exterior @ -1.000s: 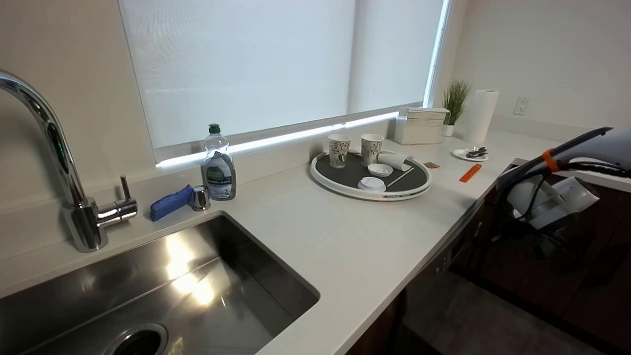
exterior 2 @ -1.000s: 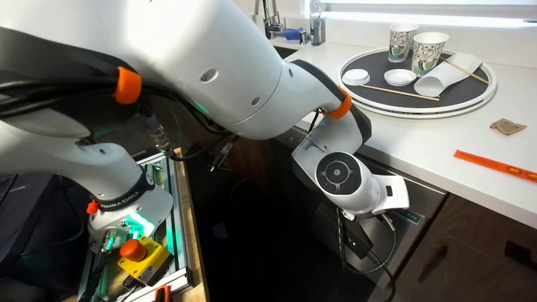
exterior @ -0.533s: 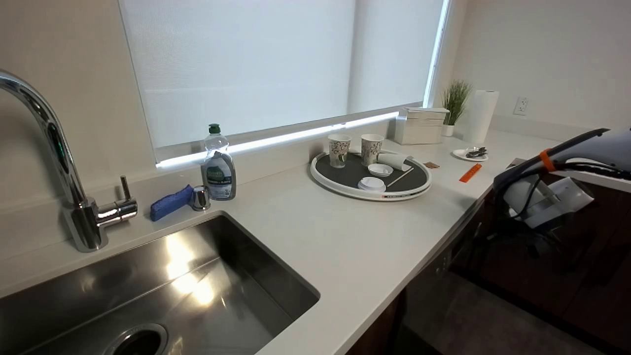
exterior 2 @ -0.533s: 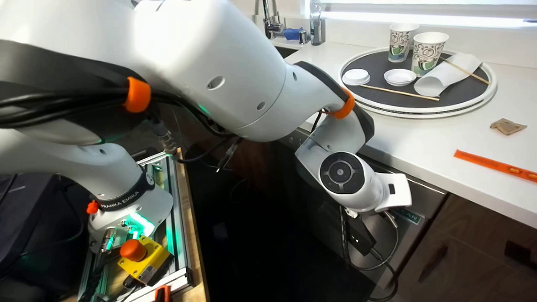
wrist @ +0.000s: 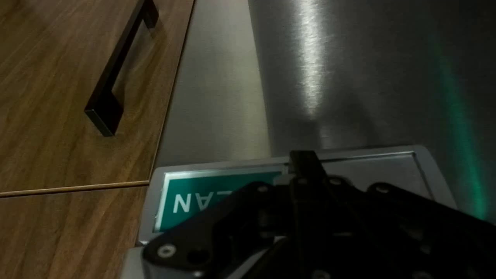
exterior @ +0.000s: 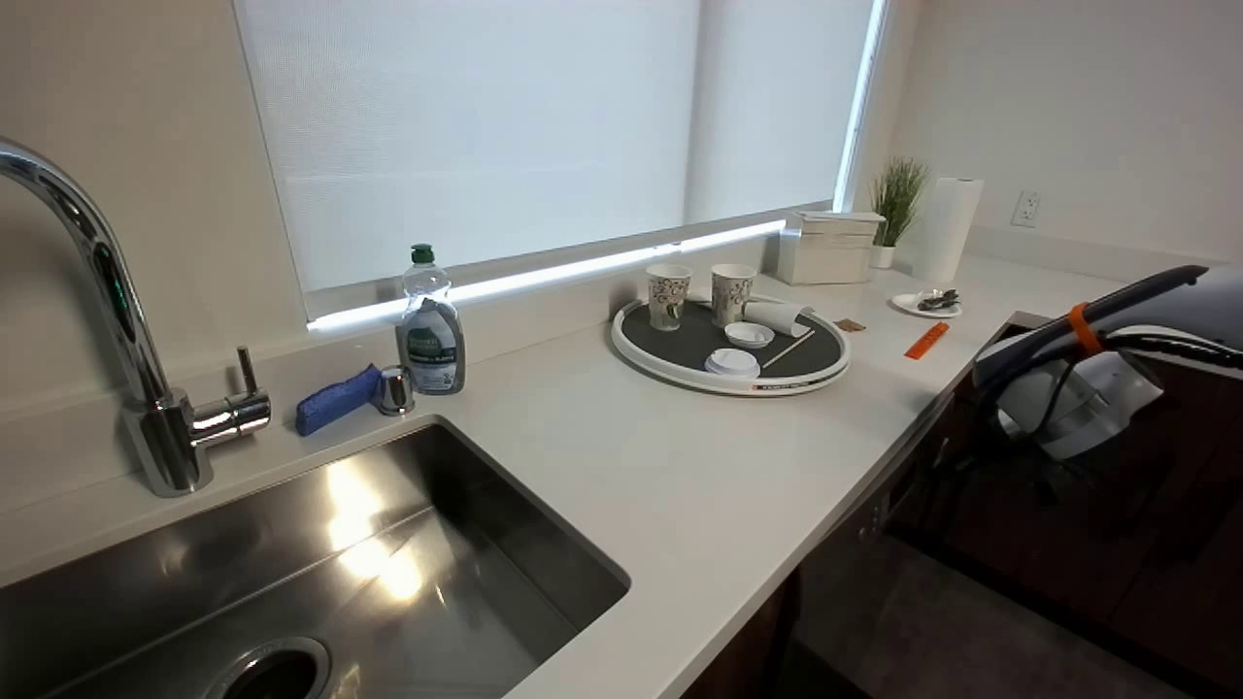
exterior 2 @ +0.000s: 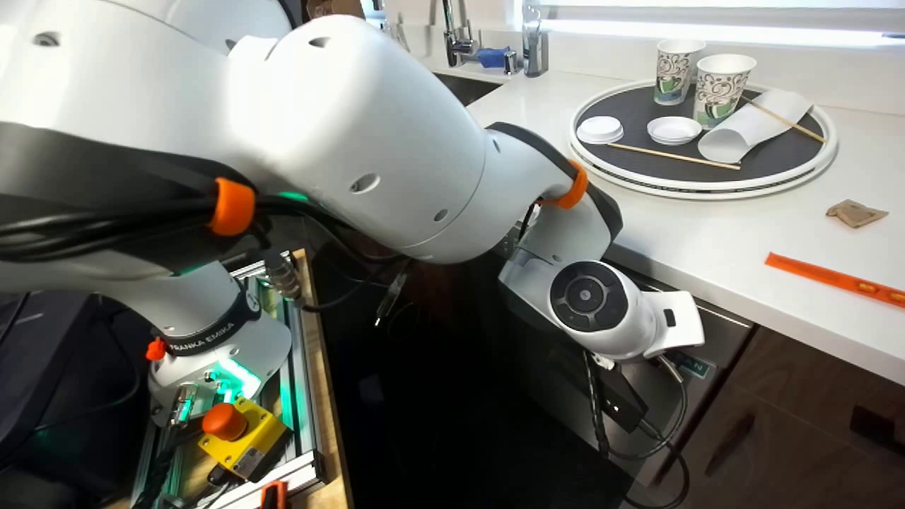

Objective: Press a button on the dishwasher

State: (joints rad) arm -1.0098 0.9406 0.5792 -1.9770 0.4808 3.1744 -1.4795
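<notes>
Hanging lower than the counter [exterior 2: 707, 233], so it can face what is under there, the gripper [wrist: 304, 159] has its two fingers [wrist: 308, 170] pressed together. That makes one small, hard tip, which seems a good shape for poking a button. The dishwasher [wrist: 368, 77] is the shiny steel front under the counter, next to the wooden cupboard [wrist: 58, 116] with the long black handle [wrist: 118, 56]. A green sign [wrist: 205, 193] sits flat on the steel in a gray frame [wrist: 427, 170], likely so people can read it as they walk up. The tip shows against that frame, near its middle, but it is too dark to tell if they touch. No button can be seen, so the tip may need another spot. The tray [exterior 2: 696, 185] of cups [exterior 2: 720, 92] sits up top, out of the way of the arm [exterior 2: 396, 148].
</notes>
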